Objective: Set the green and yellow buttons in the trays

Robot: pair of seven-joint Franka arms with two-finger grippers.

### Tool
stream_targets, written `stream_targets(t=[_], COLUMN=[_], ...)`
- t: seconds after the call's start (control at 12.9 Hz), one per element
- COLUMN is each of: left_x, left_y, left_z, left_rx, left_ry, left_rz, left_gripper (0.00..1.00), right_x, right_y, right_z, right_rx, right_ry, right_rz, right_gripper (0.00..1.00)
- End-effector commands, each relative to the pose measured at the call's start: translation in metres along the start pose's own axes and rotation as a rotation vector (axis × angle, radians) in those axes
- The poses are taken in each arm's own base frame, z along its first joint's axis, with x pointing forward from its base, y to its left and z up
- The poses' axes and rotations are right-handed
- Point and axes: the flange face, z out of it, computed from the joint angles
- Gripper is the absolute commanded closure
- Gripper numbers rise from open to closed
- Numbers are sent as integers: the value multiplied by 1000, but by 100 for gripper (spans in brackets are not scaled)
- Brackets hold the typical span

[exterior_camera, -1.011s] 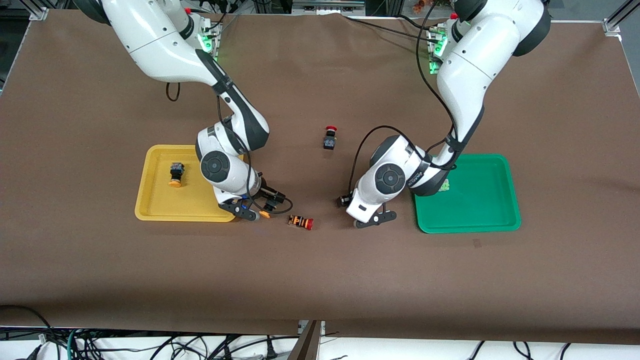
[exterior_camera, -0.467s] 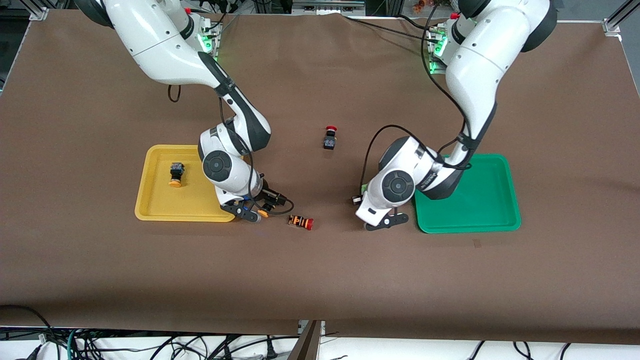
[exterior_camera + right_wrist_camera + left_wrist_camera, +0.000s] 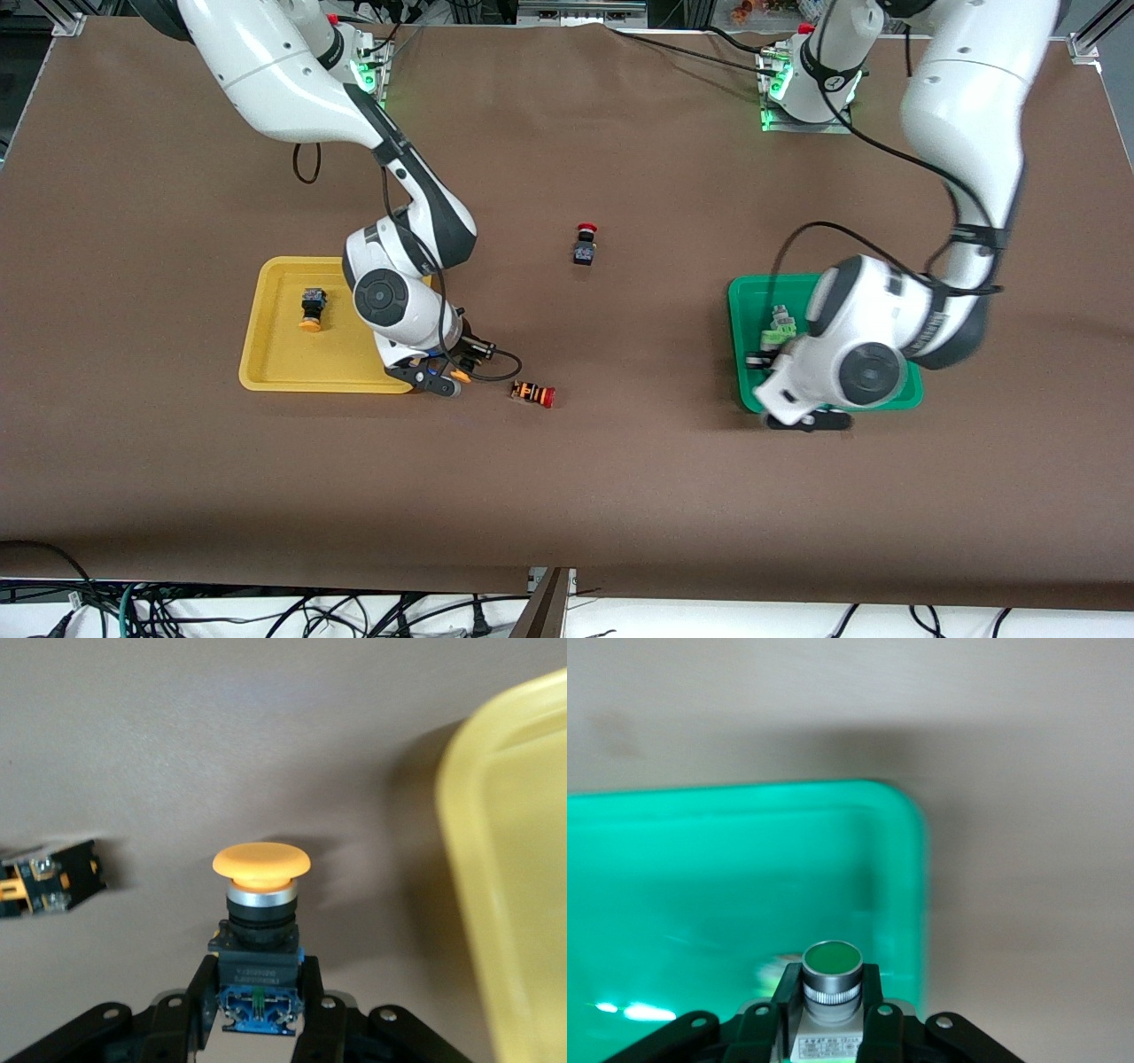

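My left gripper (image 3: 760, 359) is shut on a green button (image 3: 832, 979) and holds it over the green tray (image 3: 744, 297), near the tray's corner toward the right arm's end. Another green button (image 3: 780, 326) lies in that tray beside it. My right gripper (image 3: 447, 379) is shut on a yellow button (image 3: 260, 904), low over the table just beside the yellow tray (image 3: 275, 363), at its corner nearest the front camera. A second yellow button (image 3: 311, 309) lies in the yellow tray.
A red-capped switch with an orange-striped body (image 3: 533, 393) lies on the table close to my right gripper and also shows in the right wrist view (image 3: 49, 879). A red-capped black switch (image 3: 584, 245) stands mid-table, farther from the front camera.
My left arm swung from the mid-table toward its own end, carrying the green button over the green tray. My right gripper stayed in place and closed on the yellow button.
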Motion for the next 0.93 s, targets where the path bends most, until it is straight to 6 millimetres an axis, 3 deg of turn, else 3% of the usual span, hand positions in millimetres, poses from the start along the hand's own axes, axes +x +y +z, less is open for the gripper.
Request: stream_targets(t=[0.0,0.08,0.23,0.31,0.39,0.54,0.62,0.7,0.78,0.86], left_x=[0,0,-2,-1,-2,-16,-28,-44,-63,-84], left_y=[-53,-69,-91,-97,-98,-92,-90,-83,-79,-70], left_z=[16,27,61,64,54,3,-31,-71,-110,-146], left_rx=[67,84,63,57,61,82,90,102,123,141], left_ry=[-20,-27,-11,6,19,60,77,118,158,188], left_rz=[130,146,167,160,158,155,152,156,149,151], left_gripper=[100,100,100,68,1,0,0,0,0,0], right_x=[9,16,16,11,3,-8,-8,-6,-1,4], right_y=[43,75,125,145,159,170,171,170,166,161], right_z=[-60,-63,-46,-33,-18,6,10,5,-15,-47], right_rx=[-93,-129,-155,-155,-152,-150,-151,-148,-134,-114], right_ry=[-83,-127,-175,-185,-180,-174,-178,-171,-139,-88], right_rz=[-124,-181,-264,-278,-287,-288,-287,-288,-297,-312], right_gripper=[100,100,100,100,100,100,62,1,0,0])
